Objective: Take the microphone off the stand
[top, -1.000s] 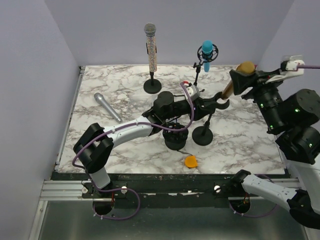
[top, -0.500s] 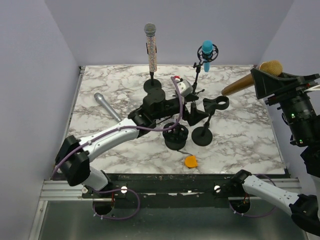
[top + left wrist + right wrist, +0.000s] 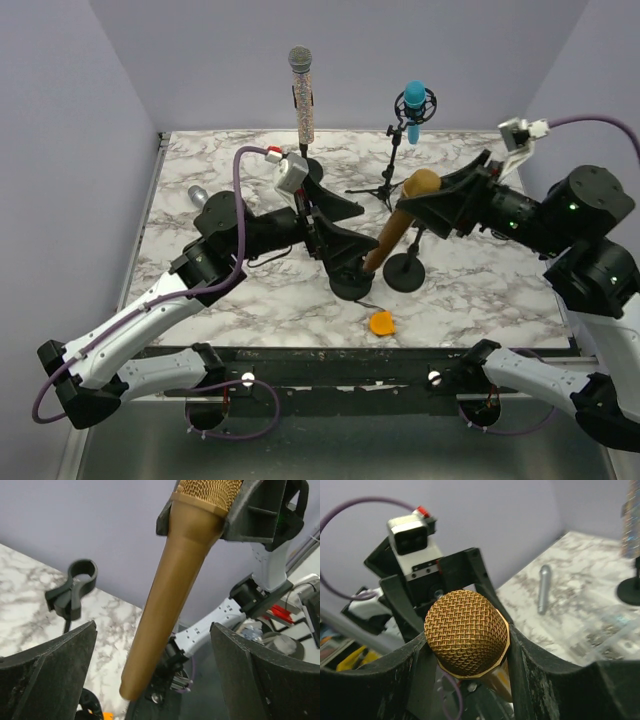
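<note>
The left gripper [image 3: 350, 226] has released the stand [image 3: 405, 272] and spread wide, while the right gripper [image 3: 432, 197] pinches the gold microphone [image 3: 394, 232] clear of it, so removal looks done.

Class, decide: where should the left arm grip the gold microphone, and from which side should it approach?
Probably grip the gold microphone on its bare tapered handle, since the right gripper clamps the head. The handle slants down freely, so approach from the left, jaws straddling it.

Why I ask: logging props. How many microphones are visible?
4: gold microphone in the right tool; glittery microphone upright at the back; blue microphone to its right; silver microphone lying on the table, left side.
</note>
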Action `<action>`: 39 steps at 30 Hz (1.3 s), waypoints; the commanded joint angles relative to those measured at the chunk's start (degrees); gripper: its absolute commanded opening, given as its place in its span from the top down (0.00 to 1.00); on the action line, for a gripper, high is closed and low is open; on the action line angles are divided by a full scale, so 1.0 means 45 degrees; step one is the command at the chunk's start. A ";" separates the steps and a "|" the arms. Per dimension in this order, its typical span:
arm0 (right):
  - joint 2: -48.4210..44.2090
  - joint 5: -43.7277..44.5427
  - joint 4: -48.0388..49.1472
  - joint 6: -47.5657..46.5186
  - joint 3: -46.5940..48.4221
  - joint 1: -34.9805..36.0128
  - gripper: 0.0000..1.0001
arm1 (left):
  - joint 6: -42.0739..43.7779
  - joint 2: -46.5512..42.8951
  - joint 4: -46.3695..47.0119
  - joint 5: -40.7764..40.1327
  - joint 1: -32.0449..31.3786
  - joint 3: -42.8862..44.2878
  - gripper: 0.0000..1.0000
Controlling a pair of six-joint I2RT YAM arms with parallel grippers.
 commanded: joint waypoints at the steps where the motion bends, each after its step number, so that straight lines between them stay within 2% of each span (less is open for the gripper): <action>1: 0.0123 -0.3982 0.1926 0.1822 -0.1377 0.0037 0.99 | -0.2039 0.0333 0.0045 0.1516 -0.0430 -0.0499 0.12; 3: 0.0164 -0.4206 0.2326 0.2090 -0.1854 0.0037 0.99 | -0.2007 0.0434 0.0188 0.1502 -0.0713 -0.0478 0.17; 6: 0.0080 -0.4188 0.2542 0.2181 -0.2174 0.0027 0.99 | -0.2050 0.0664 0.0017 0.1525 -0.0818 -0.0404 0.33; 11: 0.0091 -0.4344 0.2541 0.2235 -0.2371 0.0032 0.99 | -0.1912 0.0761 0.0091 0.1229 -0.0964 -0.0565 0.50; 13: 0.0053 -0.4311 0.2595 0.2286 -0.2446 0.0037 0.99 | -0.1754 0.0860 -0.0039 0.1218 -0.1014 -0.0436 0.62; 14: 0.0044 -0.4289 0.2603 0.2272 -0.2441 0.0027 0.99 | -0.1632 0.0891 -0.0151 0.1202 -0.1045 -0.0357 0.72; 16: 0.0018 -0.4176 0.2473 0.2176 -0.2381 0.0033 0.99 | -0.1416 0.0810 -0.0480 0.0999 -0.1053 -0.0222 0.98; 17: 0.0014 -0.3993 0.2360 0.2076 -0.2343 0.0035 0.94 | -0.1345 0.0706 -0.0596 0.0774 -0.1053 -0.0251 1.00; 18: -0.0019 -0.3732 0.2148 0.1912 -0.2288 0.0037 0.80 | -0.1197 0.0509 -0.0669 0.0586 -0.1044 -0.0324 1.00; 21: -0.0292 -0.2061 0.1383 0.1385 -0.2105 0.0035 0.12 | -0.0610 -0.0084 -0.1994 -0.0744 -0.1052 -0.0148 1.00; 22: -0.0406 -0.1351 0.1068 0.1225 -0.2032 0.0026 0.00 | -0.0366 -0.0304 -0.2807 -0.1433 -0.1053 -0.0009 1.00; 27: -0.1381 0.3391 -0.0040 0.0860 -0.1792 0.0027 0.00 | 0.0066 -0.1417 -0.6556 -0.5205 -0.0597 0.0823 1.00; 31: -0.2504 0.6805 -0.0198 0.0820 -0.2437 0.0037 0.00 | -0.1234 -0.2427 -0.9685 -0.9279 0.0814 0.0810 1.00; 34: -0.3288 0.7598 0.0057 0.0765 -0.2935 0.0037 0.00 | -0.1978 -0.3081 -1.0807 -1.0019 0.3231 -0.0057 1.00; 39: -0.3751 0.7701 0.0063 0.0605 -0.2968 0.0035 0.00 | -0.1762 -0.2977 -1.0693 -0.9098 0.7644 -0.1760 1.00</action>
